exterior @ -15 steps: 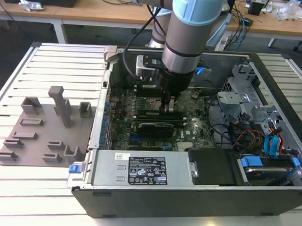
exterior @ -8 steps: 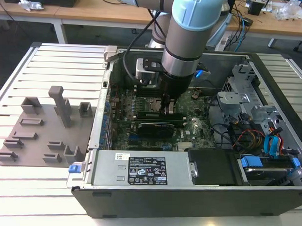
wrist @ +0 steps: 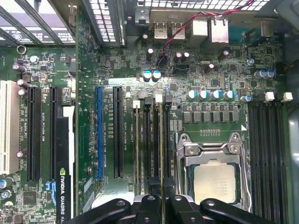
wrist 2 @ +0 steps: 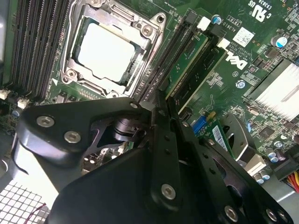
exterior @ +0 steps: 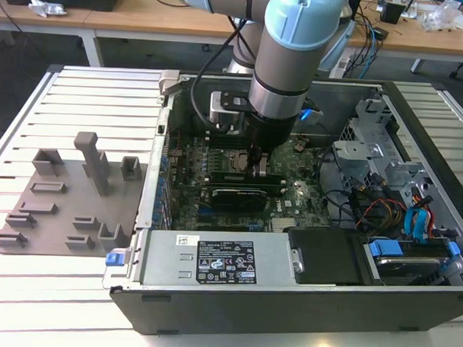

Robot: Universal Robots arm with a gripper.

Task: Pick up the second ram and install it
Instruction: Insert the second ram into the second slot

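Reaching straight down into an open computer case (exterior: 409, 317), the robot arm holds its claw (exterior: 259, 168) low over the motherboard (exterior: 291, 202), beside the square metal-framed processor socket (exterior: 230, 160). In the exterior view the claw sits near the middle of the case, with the socket just toward twelve o'clock of it.

The claw's fingers (wrist 2: 161, 135) are closed on the second ram (wrist: 161, 154), a thin green stick seen edge-on in the first wrist view, standing upright between the fingertips and lined up along one of the long black memory slots (wrist: 145, 144) next to the socket. In the second wrist view the stick (wrist 2: 187, 65) runs away from the claw (wrist 2: 161, 112) toward one o'clock, lying in the slot row. Whether it is fully seated cannot be told.

A power supply (exterior: 213, 260) with a white label fills the case at six o'clock. On the slatted worktop (exterior: 82, 305), toward nine o'clock of the case in the exterior view, lies a grey tray (exterior: 63, 213) of fixture blocks.
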